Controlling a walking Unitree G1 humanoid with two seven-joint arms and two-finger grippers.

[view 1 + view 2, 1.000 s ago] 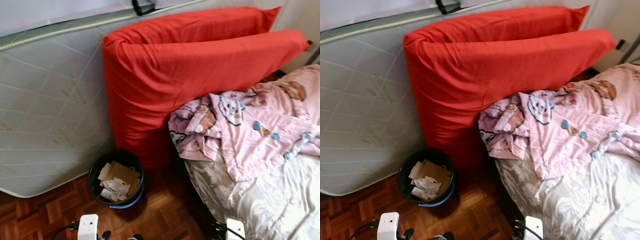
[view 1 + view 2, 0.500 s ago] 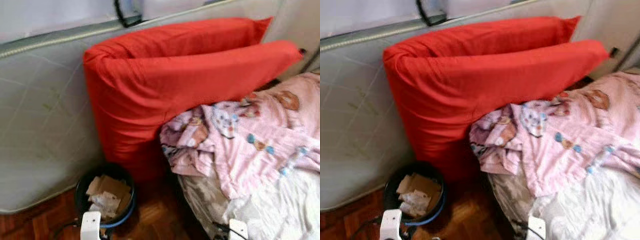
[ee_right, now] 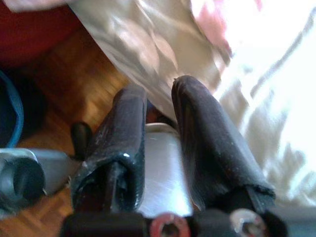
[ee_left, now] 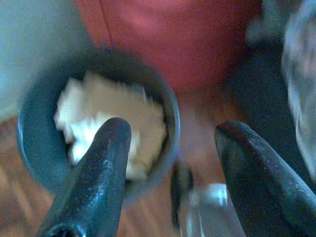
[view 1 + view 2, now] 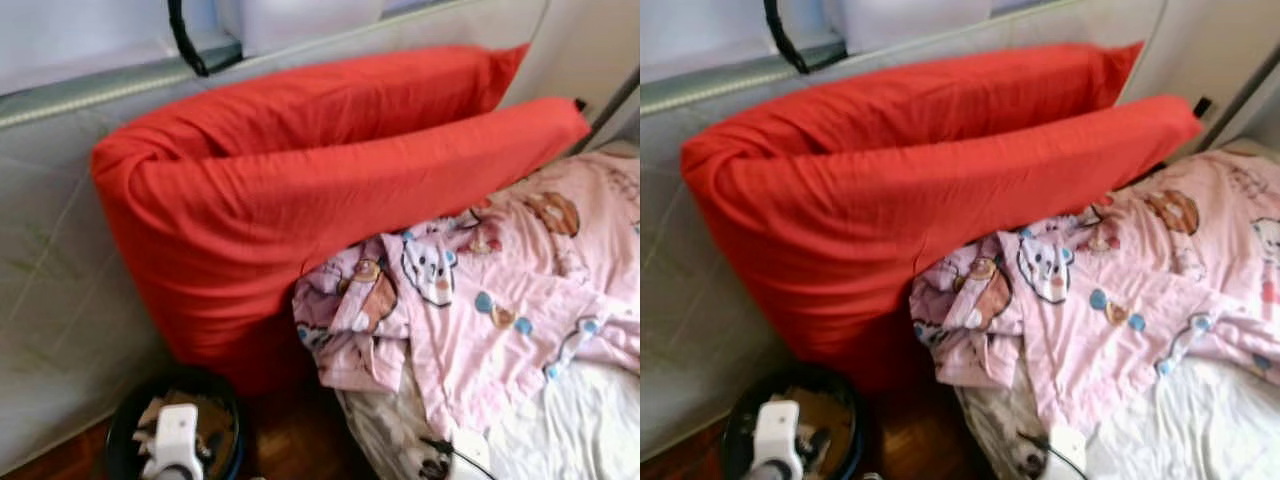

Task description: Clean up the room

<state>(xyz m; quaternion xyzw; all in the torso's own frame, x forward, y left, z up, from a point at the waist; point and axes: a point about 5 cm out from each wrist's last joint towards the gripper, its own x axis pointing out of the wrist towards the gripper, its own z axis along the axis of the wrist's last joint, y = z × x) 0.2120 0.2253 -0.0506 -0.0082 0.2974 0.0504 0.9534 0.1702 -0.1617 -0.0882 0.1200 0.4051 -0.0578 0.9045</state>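
Note:
A black waste bin [image 4: 170, 113] holding crumpled paper and card [image 4: 113, 113] stands on the wood floor at the foot of a big folded red mattress [image 5: 300, 200]. My left gripper [image 4: 173, 131] hovers open just above the bin, with nothing between its fingers. A rumpled pink pyjama garment with bear prints [image 5: 470, 300] lies on the bed's near corner against the red mattress. My right gripper [image 3: 159, 94] is partly open and empty, low beside the bed's edge. In the head view the bin [image 5: 125, 430] sits at the bottom left, behind my left wrist [image 5: 178, 440].
A pale quilted mattress [image 5: 50, 280] leans against the wall behind the red mattress, and a black strap [image 5: 185, 45] hangs over its top. The bed with its white and grey sheet [image 5: 580, 430] takes up the right side. Parquet floor [image 3: 94, 84] runs between bin and bed.
The camera has moved closer, so the red mattress and pyjamas look larger and the bin has slid to the bottom left corner. My left wrist now overlaps the bin.

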